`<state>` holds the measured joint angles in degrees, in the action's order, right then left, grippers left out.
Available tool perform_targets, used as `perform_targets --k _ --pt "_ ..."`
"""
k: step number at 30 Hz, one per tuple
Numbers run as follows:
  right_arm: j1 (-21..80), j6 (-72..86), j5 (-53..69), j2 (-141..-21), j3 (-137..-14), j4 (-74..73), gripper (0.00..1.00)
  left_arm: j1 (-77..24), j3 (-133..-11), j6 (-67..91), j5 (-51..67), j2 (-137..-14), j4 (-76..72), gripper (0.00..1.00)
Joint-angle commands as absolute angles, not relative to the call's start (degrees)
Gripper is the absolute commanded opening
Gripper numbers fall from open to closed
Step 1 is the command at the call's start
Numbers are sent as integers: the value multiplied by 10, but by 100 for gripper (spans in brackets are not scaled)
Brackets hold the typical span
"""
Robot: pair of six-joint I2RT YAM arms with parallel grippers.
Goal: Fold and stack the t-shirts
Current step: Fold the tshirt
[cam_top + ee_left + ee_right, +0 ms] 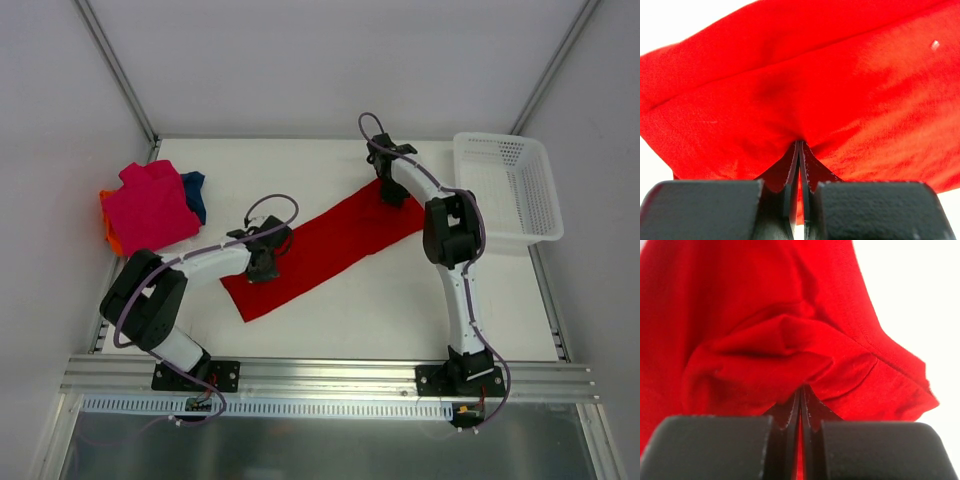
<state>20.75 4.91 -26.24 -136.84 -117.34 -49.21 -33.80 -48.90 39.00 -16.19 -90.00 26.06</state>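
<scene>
Two grips on one garment: left gripper shut on the red shirt near its lower-left end, right gripper shut on its upper-right end, both in from the long edges. The shirt lies as a narrow diagonal strip mid-table. Holding both ends probably keeps the strip straight for the next fold. The pink shirt tops the orange shirt and blue shirt at far left, likely the stack.
</scene>
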Motion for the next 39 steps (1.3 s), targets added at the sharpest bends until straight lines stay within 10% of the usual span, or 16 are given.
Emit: perform_targets --k 1,23,39 --pt "202 24 -230 -1400 -1251 -523 1 -394 -431 481 -141 -898 285 0" --pt "139 33 64 -1451 -1353 -373 1 -721 -655 625 -145 -1069 284 0" --pt "128 147 283 -1508 -1381 -214 1 -774 -715 645 -162 -1055 285 0"
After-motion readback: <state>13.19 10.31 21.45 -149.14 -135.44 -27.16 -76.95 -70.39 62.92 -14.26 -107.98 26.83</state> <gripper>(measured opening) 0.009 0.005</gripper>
